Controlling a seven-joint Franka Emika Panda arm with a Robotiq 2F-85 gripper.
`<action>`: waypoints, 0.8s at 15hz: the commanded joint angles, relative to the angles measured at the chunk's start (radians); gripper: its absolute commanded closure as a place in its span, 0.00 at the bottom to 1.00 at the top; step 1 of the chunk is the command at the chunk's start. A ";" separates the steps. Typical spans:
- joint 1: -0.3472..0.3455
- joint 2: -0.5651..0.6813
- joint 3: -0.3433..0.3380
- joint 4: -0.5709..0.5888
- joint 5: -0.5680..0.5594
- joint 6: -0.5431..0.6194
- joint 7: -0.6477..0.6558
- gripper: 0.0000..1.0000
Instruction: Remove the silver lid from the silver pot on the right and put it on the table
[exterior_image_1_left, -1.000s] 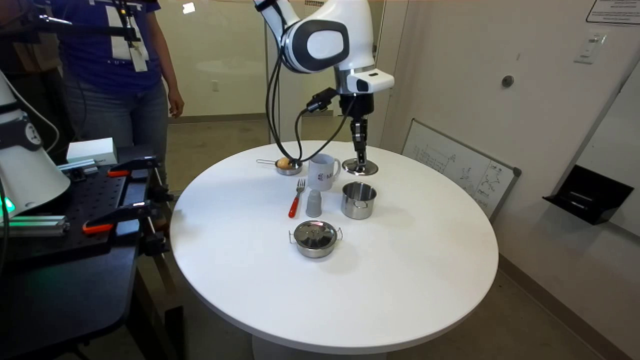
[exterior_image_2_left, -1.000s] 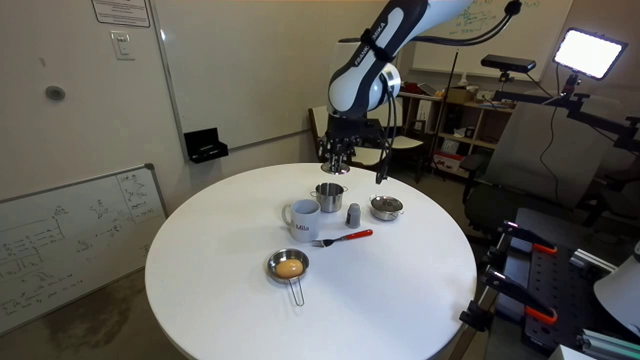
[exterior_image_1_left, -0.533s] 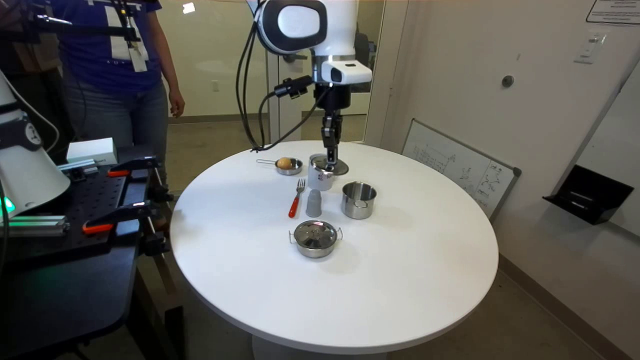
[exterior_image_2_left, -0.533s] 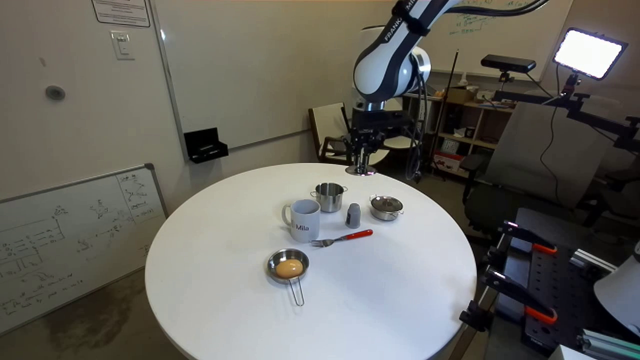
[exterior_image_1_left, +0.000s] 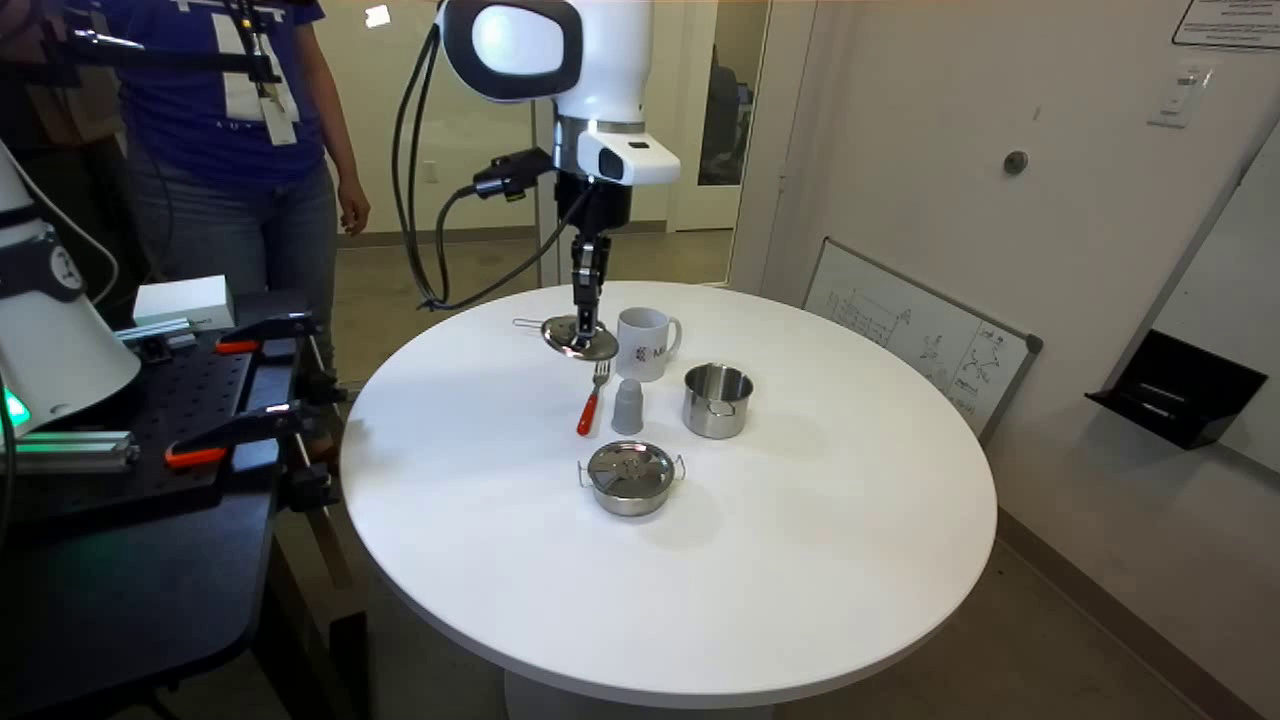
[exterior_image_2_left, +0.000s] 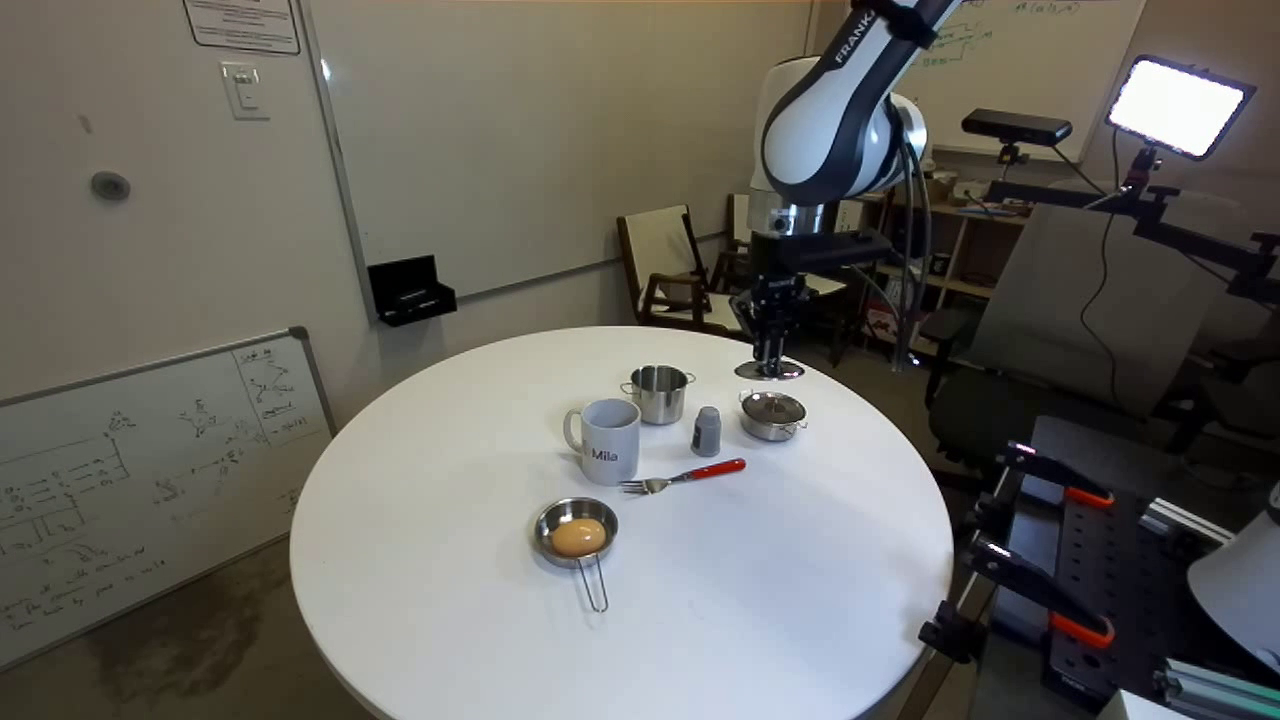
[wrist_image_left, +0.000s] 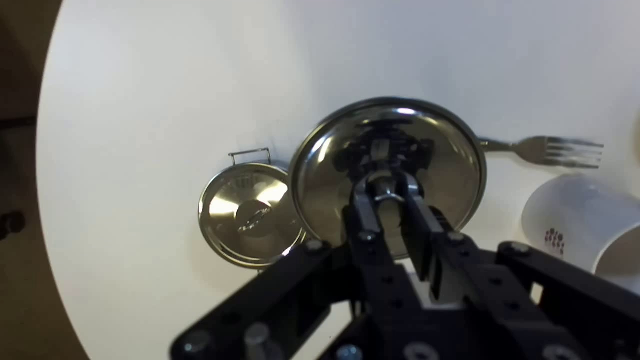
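Nearest: my gripper (wrist_image_left: 387, 190), clamped on the silver lid (wrist_image_left: 449, 172), which hangs directly beneath it. Below, not touching: the table (wrist_image_left: 150, 100), onto which I should lower the lid. Farther off: the silver pot (exterior_image_1_left: 708, 413), uncovered.

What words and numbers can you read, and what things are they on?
"Mila": on the white mug.
"FRANK": on the robot arm; the rest doesn't show.
Blue T-shirt: a few letters, whole words unreadable.
Wall notice, leaning whiteboard, back whiteboard: writing too small or blurred.
No readable numbers.
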 joint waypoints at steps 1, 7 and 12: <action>-0.067 -0.068 0.080 -0.096 0.029 0.034 -0.212 0.95; -0.076 -0.035 0.098 -0.064 0.014 0.025 -0.253 0.81; -0.067 -0.007 0.157 -0.056 0.033 0.033 -0.318 0.95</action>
